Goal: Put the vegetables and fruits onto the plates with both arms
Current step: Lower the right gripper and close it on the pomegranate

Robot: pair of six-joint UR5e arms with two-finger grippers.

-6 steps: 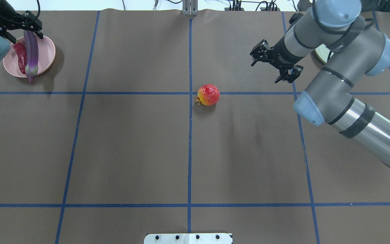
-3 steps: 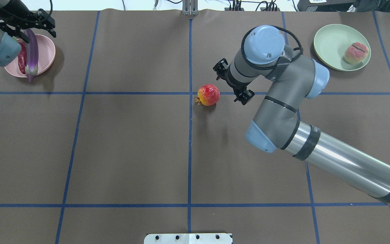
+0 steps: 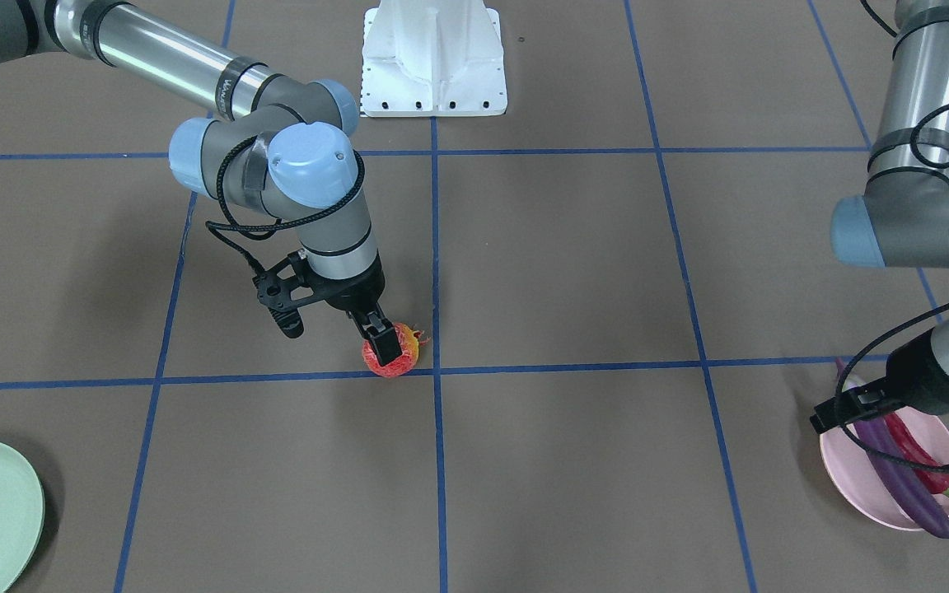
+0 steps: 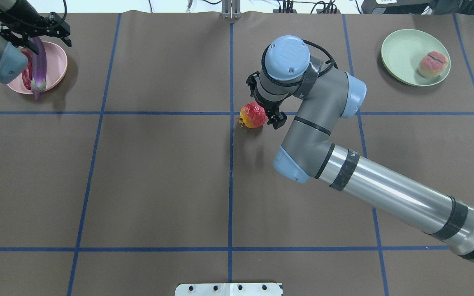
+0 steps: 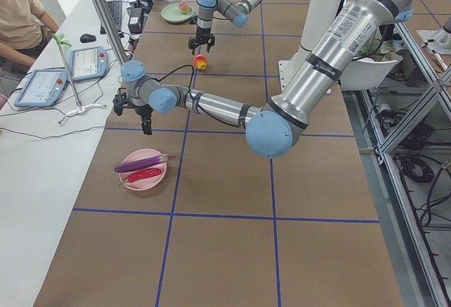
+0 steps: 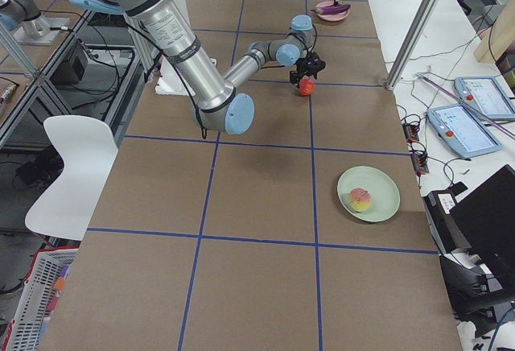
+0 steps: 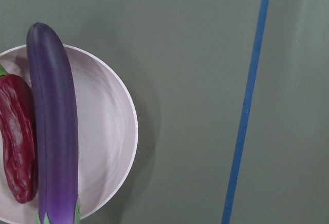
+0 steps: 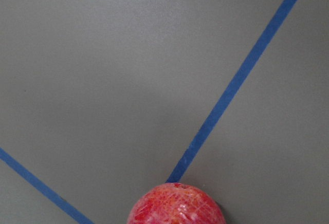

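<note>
Right hand [image 3: 338,338] spread wide, at pomegranate [image 3: 396,358]

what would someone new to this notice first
The big silver right arm stretched across the table, its open right gripper poised over the red-orange pomegranate at the centre tape crossing. Then the purple eggplant beside a red chili on the pink plate, far left.

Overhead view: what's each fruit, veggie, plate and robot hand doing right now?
pomegranate: on the table, ungripped.
peach: on the green plate.
eggplant: lying across pink plate, cap past rim.
chili: on pink plate beside eggplant.
right gripper: open, at pomegranate.
left gripper: open, empty, above pink plate.
</note>
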